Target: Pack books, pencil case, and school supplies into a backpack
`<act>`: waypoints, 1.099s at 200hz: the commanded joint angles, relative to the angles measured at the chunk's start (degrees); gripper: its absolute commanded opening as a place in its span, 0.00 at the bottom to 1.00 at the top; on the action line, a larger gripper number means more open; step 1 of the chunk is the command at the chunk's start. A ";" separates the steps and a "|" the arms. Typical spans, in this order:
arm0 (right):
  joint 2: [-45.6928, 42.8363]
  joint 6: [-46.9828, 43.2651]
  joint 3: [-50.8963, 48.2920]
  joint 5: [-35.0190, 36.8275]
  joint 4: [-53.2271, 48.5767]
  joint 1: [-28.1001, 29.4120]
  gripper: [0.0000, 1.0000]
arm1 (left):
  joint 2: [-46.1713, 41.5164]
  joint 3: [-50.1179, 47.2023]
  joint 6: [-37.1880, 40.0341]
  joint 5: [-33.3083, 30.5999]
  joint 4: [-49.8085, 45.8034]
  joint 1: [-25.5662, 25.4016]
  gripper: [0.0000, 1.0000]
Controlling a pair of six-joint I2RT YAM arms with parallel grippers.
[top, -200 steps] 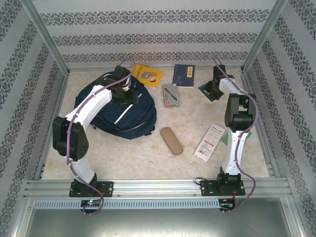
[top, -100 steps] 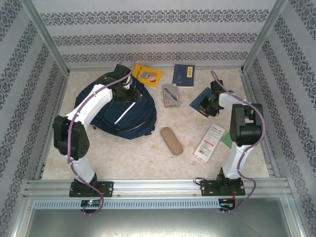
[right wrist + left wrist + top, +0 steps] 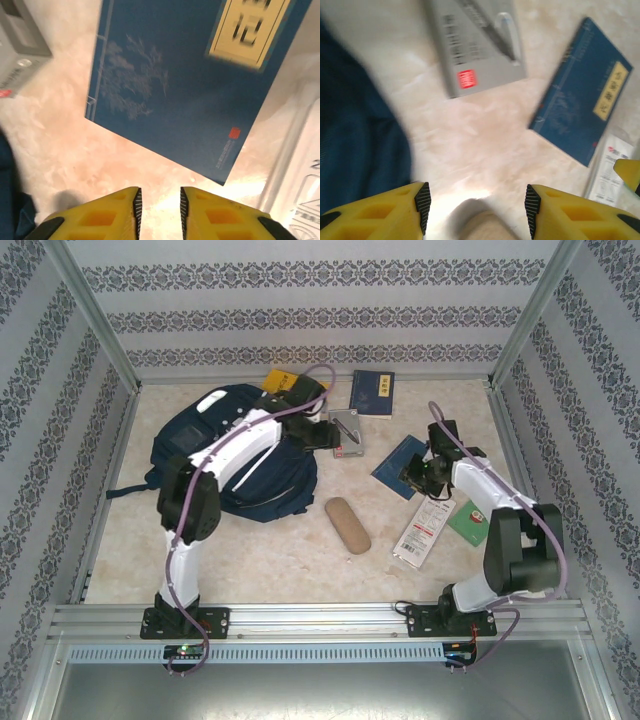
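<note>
The left gripper (image 3: pixel 477 207) is open wide and holds nothing. It hangs over the bare desk (image 3: pixel 470 135). The grey box (image 3: pixel 475 45) with the red label lies flat in front of it, a little way off. The backpack (image 3: pixel 355 140) is close by on its left side. A navy book (image 3: pixel 582 95) lies flat ahead of it and to the right. The white packet (image 3: pixel 610 172) sits just beside that book's near corner.

The right gripper (image 3: pixel 157 202) is open only a little, and nothing is between its fingers. The same navy book lies flat on the desk right in front of its tips, not held. The white packet is close on its right.

From above, the pencil case (image 3: pixel 347 525) lies alone on the desk, behind both grippers, nearer the arm bases.
</note>
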 commanded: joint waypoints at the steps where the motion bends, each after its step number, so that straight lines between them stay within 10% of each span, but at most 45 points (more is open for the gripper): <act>1: -1.17 -0.52 0.08 2.48 1.28 -2.49 0.32 | 5.03 6.08 -0.07 3.09 3.47 -3.20 0.54; 105: 7.89 -0.31 0.18 6.04 9.93 -7.90 0.51 | 24.14 21.69 -0.86 3.71 10.42 -9.13 0.54; 220: 16.81 -1.83 3.01 2.51 12.54 -7.77 0.50 | 33.92 30.37 -0.90 -2.56 7.12 -9.85 0.56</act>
